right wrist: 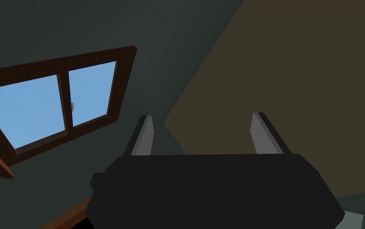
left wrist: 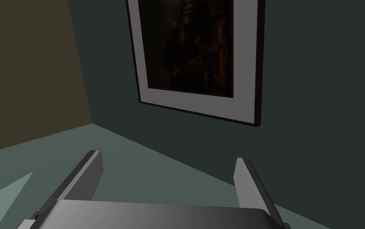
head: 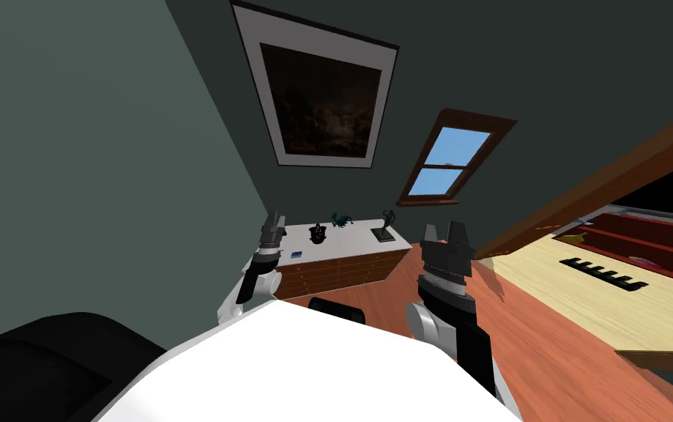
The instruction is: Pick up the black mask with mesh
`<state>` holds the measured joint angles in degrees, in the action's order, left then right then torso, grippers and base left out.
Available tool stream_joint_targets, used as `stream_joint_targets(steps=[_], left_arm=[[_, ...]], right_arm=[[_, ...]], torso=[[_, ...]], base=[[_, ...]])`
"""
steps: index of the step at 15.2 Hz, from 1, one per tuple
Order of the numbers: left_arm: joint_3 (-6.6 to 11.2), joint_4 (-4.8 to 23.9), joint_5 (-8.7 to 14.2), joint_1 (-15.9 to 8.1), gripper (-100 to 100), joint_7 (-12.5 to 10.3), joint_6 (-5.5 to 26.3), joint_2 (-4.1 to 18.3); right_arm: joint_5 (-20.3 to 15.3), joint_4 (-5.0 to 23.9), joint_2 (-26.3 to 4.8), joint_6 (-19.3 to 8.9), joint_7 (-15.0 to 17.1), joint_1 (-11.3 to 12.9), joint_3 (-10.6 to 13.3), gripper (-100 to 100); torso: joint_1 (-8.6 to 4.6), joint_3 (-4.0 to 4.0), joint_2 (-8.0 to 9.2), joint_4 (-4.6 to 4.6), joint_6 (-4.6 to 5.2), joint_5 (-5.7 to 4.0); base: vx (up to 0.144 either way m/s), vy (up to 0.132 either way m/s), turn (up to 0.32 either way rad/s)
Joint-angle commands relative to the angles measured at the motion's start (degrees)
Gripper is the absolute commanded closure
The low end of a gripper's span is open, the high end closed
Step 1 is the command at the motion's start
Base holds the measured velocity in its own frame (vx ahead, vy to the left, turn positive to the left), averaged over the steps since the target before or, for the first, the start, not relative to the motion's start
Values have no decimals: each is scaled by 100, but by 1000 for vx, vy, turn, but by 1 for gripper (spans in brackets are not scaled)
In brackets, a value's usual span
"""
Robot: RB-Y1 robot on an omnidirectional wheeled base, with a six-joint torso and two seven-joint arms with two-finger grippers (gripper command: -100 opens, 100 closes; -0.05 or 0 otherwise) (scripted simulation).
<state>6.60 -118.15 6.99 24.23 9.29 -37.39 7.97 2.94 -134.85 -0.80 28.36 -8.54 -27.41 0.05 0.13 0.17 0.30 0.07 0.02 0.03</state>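
Black mask [head: 318, 234], one in number, is noted standing on the white top of one desk [head: 349, 239] with brown drawer fronts, set against the dark green wall. Three further items are counted on the same top: one teal figure [head: 341, 218], one dark statuette [head: 385, 223] and one small blue object [head: 296, 254]. Two tools are recorded, both raised and apart from the mask. Left tool [head: 275, 222] is held wide; right tool [head: 445, 231] is likewise spread wide.
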Motion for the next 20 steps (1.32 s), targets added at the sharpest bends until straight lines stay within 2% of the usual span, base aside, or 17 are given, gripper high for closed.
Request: stream_joint_targets(steps=[1, 3, 4, 5, 6, 7, 9, 10, 11, 12, 13, 14, 15, 16, 18, 19, 20], left_arm=[[157, 286, 11, -131, -100, 69, 14, 64], [276, 559, 17, -231, -100, 119, -2, 105], [276, 638, 17, -231, -100, 119, -2, 105], [401, 839, 22, -334, -100, 170, -20, 144], [401, 932, 22, -334, -100, 170, -20, 144], [531, 1083, 27, -442, -100, 223, -39, 180], [531, 1236, 27, -442, -100, 223, -39, 180], [664, 1413, 32, -552, -100, 276, -60, 212], [664, 1550, 32, -552, -100, 276, -60, 212], [800, 1715, 35, -664, -100, 329, -83, 244], [800, 1859, 35, -664, -100, 329, -83, 244], [937, 2022, 38, -778, -100, 381, -108, 275], [937, 2197, 38, -778, -100, 381, -108, 275], [1076, 2352, 39, -893, -100, 432, -135, 306], [1076, 2539, 39, -893, -100, 432, -135, 306], [1214, 2714, 39, -1009, -100, 481, -164, 338], [1214, 2855, 39, -1009, -100, 481, -164, 338]], right_arm=[[0, 0, 0, 0, 0, 0, 0, 0], [0, 0, 0, 0, 0, 0, 0, 0], [0, 0, 0, 0, 0, 1, 0, 0], [0, 0, 0, 0, 0, 0, 0, 0], [0, 0, 0, 0, 0, 0, 0, 0], [0, 0, 0, 0, 0, 0, 0, 0], [0, 0, 0, 0, 0, 0, 0, 0], [0, 0, 0, 0, 0, 0, 0, 0], [0, 0, 0, 0, 0, 0, 0, 0], [0, 0, 0, 0, 0, 0, 0, 0], [0, 0, 0, 0, 0, 1, 0, 0], [0, 0, 0, 0, 0, 0, 0, 0], [0, 0, 0, 0, 0, 1, 0, 0], [0, 0, 0, 0, 0, 0, 0, 0], [0, 0, 0, 0, 0, -1, 0, 0], [0, 0, 0, 0, 0, -1, 0, 0], [0, 0, 0, 0, 0, -1, 0, 0]], torso=[[0, 0, 0, 0, 0, 0], [-2, -1, -1, 0, 0, 0], [-3, 0, 1, 0, 2, -1], [-4, 1, 2, 0, 0, -1], [-2, 2, 4, 0, 1, -1], [0, 2, 3, 1, 1, 0], [0, 2, 4, 1, 0, 0], [-1, 0, -1, 0, -2, 0], [-1, -2, -3, -1, 1, 0], [-1, -2, -4, -1, 0, 0], [-4, -2, -2, -1, 4, -1], [-4, -1, -1, -1, 1, -1], [-3, 0, 1, 0, 3, -1], [-1, 0, 1, 0, 0, 0], [-8, -10, -19, -3, -1, -1], [-7, -13, -24, -5, -3, -1], [-7, -15, -26, -5, 1, -2]], base=[[-66, 12, -180], [-76, 9, -168], [-79, 5, -166], [-83, 14, -177], [-78, 18, -167], [-82, 13, -231], [-68, 9, -131], [-60, 5, -139], [-61, 5, -158], [-74, -1, -284], [-75, 0, -239], [-84, 0, -264], [-75, 8, -180], [-33, -5, -130], [-2, -17, -78], [-11, -13, -152], [-13, -12, -165]])
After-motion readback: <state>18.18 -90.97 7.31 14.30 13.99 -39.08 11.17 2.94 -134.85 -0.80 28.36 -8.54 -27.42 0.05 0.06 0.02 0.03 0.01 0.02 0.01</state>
